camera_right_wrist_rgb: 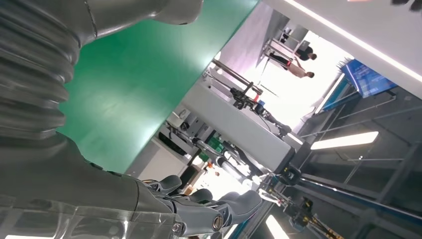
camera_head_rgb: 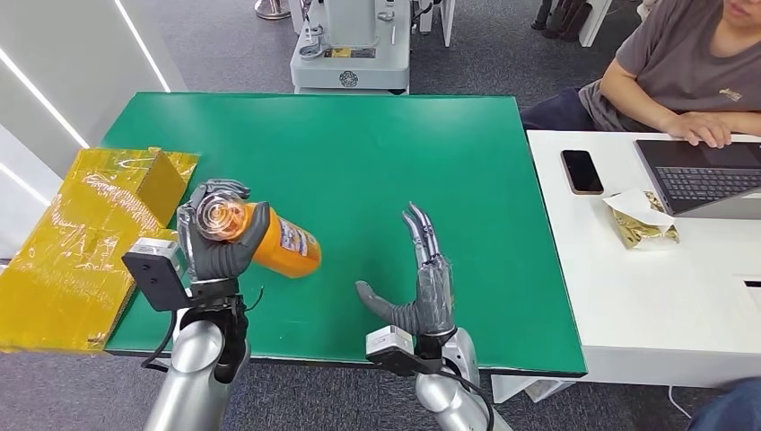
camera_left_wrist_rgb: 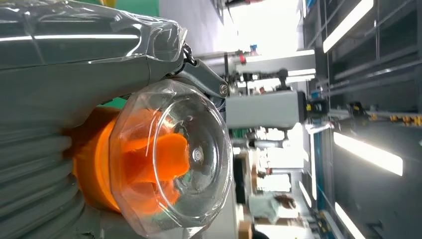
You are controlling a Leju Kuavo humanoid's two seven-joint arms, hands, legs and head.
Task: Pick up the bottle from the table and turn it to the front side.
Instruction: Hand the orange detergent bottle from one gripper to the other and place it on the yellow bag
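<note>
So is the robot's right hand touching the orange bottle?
Apart. In the head view the right hand is open over the green table, with bare table between it and the bottle, which the left hand grips.

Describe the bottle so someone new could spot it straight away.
Start at the green table, then look to its near left corner beside the yellow wrapped box. There the left hand grips an orange bottle with a clear domed cap, the table's sole orange thing.

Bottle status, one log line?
bottle: orange, held off green table, tilted, clear cap toward camera | left hand: grips bottle | right hand: empty, fingers apart
</note>
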